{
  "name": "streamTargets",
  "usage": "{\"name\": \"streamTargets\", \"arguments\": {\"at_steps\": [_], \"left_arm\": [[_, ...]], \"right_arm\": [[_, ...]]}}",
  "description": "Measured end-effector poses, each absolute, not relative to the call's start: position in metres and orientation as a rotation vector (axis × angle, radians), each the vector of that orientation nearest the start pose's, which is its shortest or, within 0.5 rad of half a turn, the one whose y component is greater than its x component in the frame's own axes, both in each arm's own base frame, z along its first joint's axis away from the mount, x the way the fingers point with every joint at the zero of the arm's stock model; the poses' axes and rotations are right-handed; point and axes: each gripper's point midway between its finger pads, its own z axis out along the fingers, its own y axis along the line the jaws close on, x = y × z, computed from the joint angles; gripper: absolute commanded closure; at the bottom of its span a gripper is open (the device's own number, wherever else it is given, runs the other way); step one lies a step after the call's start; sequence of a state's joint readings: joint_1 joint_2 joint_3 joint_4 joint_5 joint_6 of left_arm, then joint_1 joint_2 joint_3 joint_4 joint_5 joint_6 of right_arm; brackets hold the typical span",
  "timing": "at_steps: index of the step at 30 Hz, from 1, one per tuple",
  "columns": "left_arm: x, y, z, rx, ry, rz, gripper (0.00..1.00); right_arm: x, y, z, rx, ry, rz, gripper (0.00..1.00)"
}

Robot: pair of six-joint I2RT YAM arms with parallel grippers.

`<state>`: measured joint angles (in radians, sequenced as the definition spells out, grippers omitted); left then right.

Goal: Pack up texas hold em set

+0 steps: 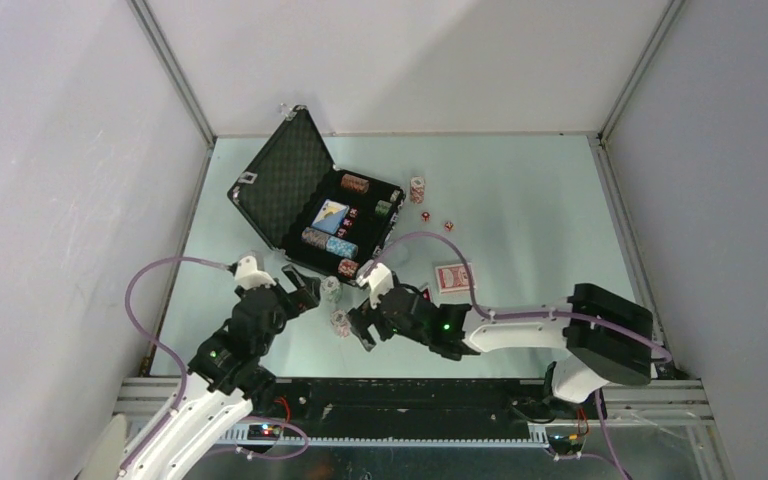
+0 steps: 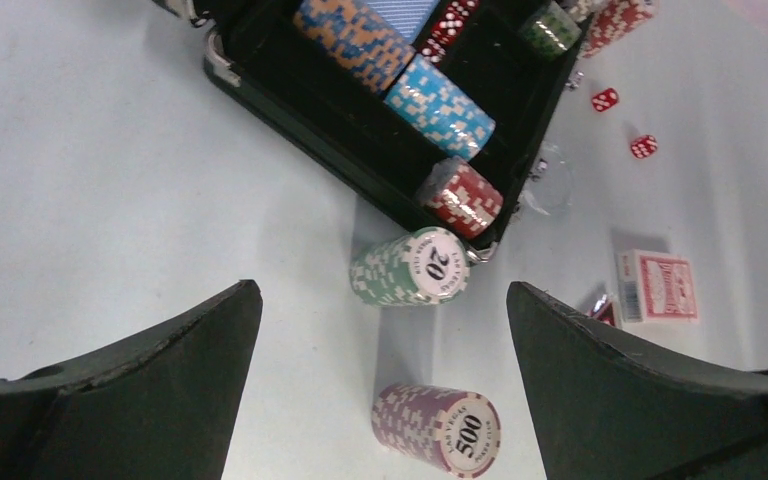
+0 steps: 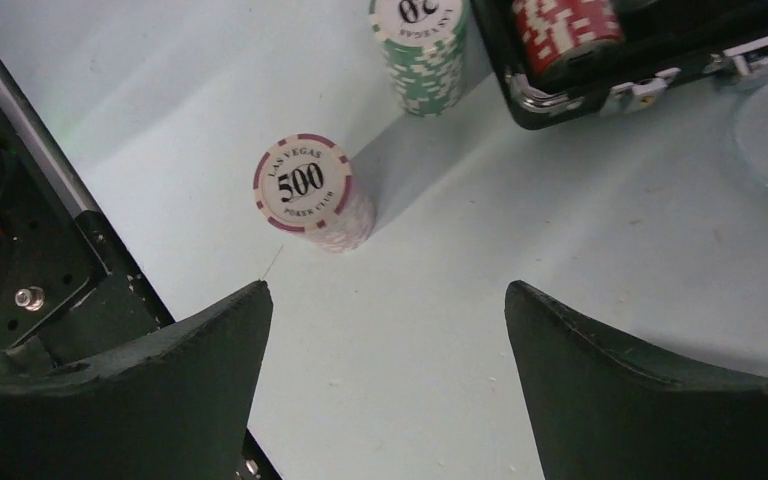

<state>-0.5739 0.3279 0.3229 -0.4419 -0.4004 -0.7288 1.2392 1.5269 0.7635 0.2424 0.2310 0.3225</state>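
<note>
Your left claw [image 2: 382, 292] and right claw [image 3: 388, 292] both gape empty. The 500 chip stack [image 3: 312, 193] stands on the worktop [image 3: 560, 260] near the briefcase [image 1: 285, 185]; straddle it squarely, clear of the 20 stack [image 2: 412, 268].

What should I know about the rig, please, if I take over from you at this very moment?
Left gripper: open, empty, facing the green 20 chip stack.
Right gripper: open, empty, facing the purple 500 chip stack.
Briefcase: lying open on the table.
Done: packed chip stacks, blue card deck and packed dice are inside.
Left: those two stacks, the red-white chip stack, two loose red dice and the red card deck sit on the table; the lid is not yet shut.
</note>
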Motion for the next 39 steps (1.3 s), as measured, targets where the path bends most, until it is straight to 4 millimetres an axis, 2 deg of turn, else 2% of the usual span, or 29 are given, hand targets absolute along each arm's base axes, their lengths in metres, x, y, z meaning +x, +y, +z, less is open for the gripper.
{"name": "streamTargets", "arguments": {"at_steps": [3, 9, 16, 18, 24, 30, 39], "left_arm": [[0.210, -0.078, 0.119, -0.440, 1.970, -0.401, 0.00], [0.207, -0.062, 0.114, -0.520, 1.957, -0.331, 0.00], [0.205, -0.054, 0.114, -0.556, 1.940, -0.310, 0.00], [0.205, -0.054, 0.115, -0.558, 1.935, -0.315, 0.00], [0.205, -0.056, 0.116, -0.548, 1.936, -0.325, 0.00], [0.204, -0.059, 0.118, -0.540, 1.931, -0.350, 0.00], [0.203, -0.062, 0.127, -0.527, 1.897, -0.400, 0.00]], "right_arm": [[0.161, 0.401, 0.084, -0.839, 2.006, 0.679, 0.11], [0.171, 0.435, 0.095, -0.814, 1.979, 0.690, 0.11], [0.174, 0.452, 0.087, -0.826, 1.991, 0.686, 0.17], [0.173, 0.453, 0.081, -0.835, 2.005, 0.677, 0.19], [0.164, 0.449, 0.066, -0.859, 2.053, 0.655, 0.35], [0.163, 0.449, 0.065, -0.843, 2.069, 0.662, 0.51], [0.162, 0.446, 0.066, -0.833, 2.089, 0.657, 0.64]]}}
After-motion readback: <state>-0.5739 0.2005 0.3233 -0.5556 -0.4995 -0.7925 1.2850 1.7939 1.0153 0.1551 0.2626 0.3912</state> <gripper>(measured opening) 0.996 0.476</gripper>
